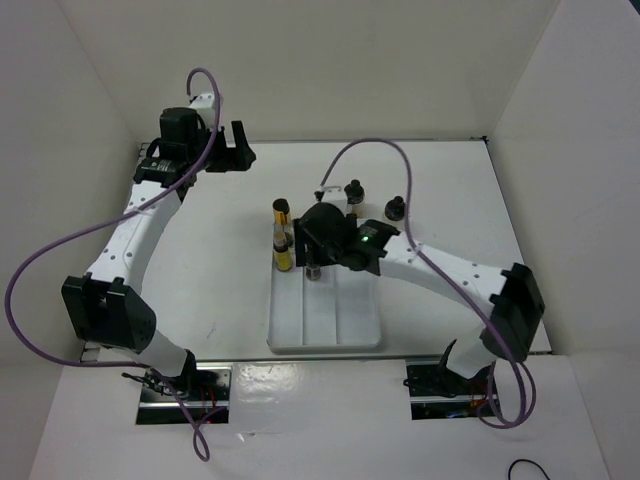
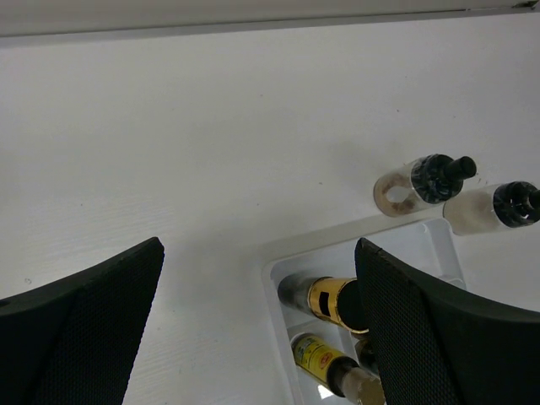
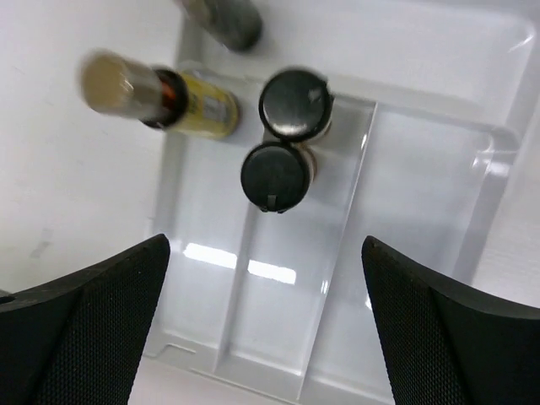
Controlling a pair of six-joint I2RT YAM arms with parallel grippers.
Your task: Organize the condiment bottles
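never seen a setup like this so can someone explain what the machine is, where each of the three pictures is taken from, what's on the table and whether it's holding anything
These are two white robot arms bolted at the near edge of a white table. One picture looks down from above; the other two come from cameras on each wrist, so the black shapes at their lower corners are that arm's own fingers.

A white three-slot tray lies in the middle. One slim yellow bottle stands in its left slot, a gold-and-black one in the back compartment, two small black-capped bottles in the middle slot. Two clear bottles with black caps wait on the table beyond the tray.

Neither arm holds anything: the left gripper and the right gripper are both open.
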